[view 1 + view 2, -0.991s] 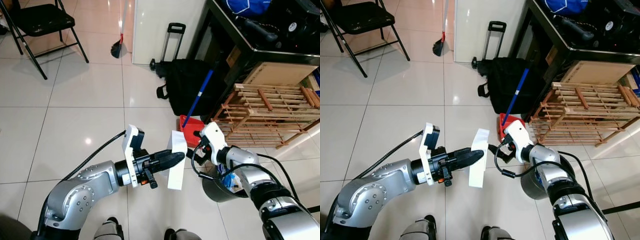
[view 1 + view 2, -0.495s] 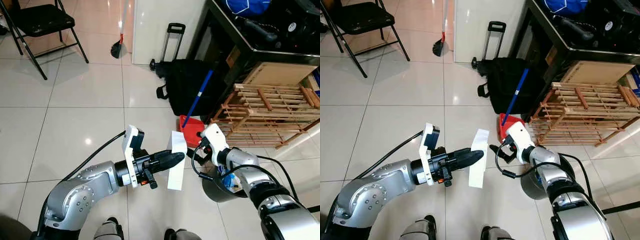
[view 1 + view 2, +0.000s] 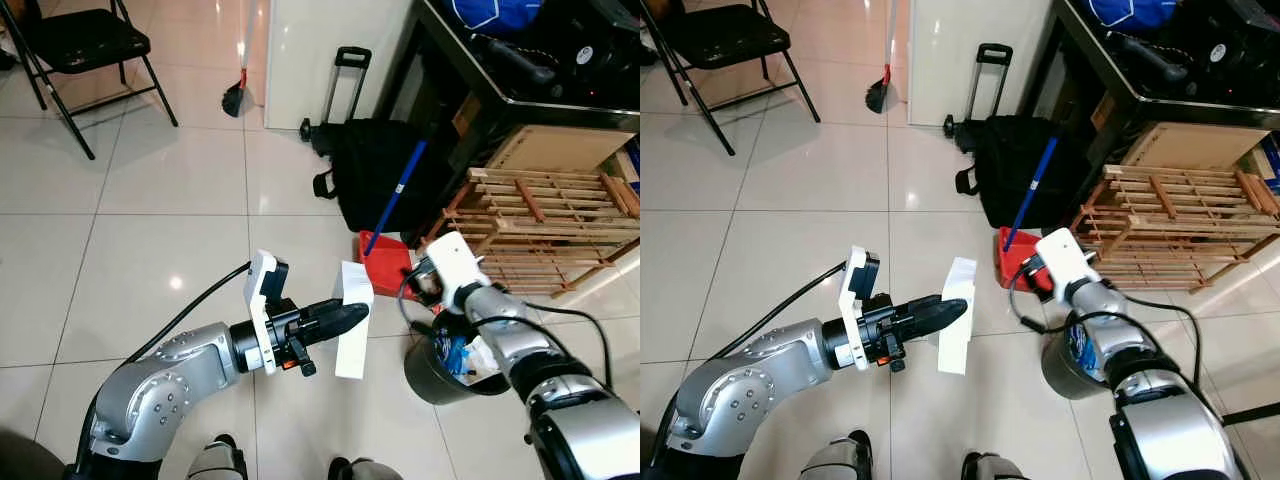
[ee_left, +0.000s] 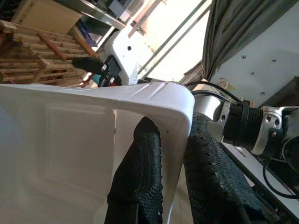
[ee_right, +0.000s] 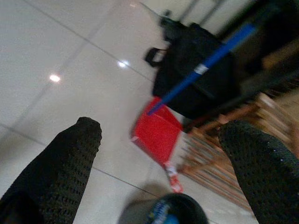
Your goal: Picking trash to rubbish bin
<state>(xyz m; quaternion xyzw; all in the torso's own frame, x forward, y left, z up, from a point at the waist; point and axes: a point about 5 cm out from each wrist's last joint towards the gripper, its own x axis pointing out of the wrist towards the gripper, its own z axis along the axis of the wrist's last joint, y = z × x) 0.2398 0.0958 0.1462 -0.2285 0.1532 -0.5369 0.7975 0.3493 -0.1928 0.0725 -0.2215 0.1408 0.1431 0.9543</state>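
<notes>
My left gripper (image 3: 352, 316) is shut on a white, hollow plastic piece of trash (image 3: 350, 340), held upright above the floor tiles. In the left wrist view both black fingers (image 4: 140, 177) pinch the piece's curved edge (image 4: 93, 121). A black round rubbish bin (image 3: 432, 378) stands on the floor to the right of it, with blue and white rubbish (image 3: 458, 356) inside. My right gripper (image 3: 424, 288) hovers over the bin's far rim, apart from the white piece. Its fingers (image 5: 70, 154) are spread wide open with nothing between them.
A red dustpan (image 3: 385, 268) with a blue handle (image 3: 400, 195) leans by a black trolley bag (image 3: 375, 170). A wooden slatted rack (image 3: 545, 225) and a dark shelf unit stand at the right. A black folding chair (image 3: 85, 50) is far left. Open tiles lie to the left.
My right gripper has drawn away from the white piece, moving right to above the bin's far rim. The left arm and the piece it holds have stayed put.
</notes>
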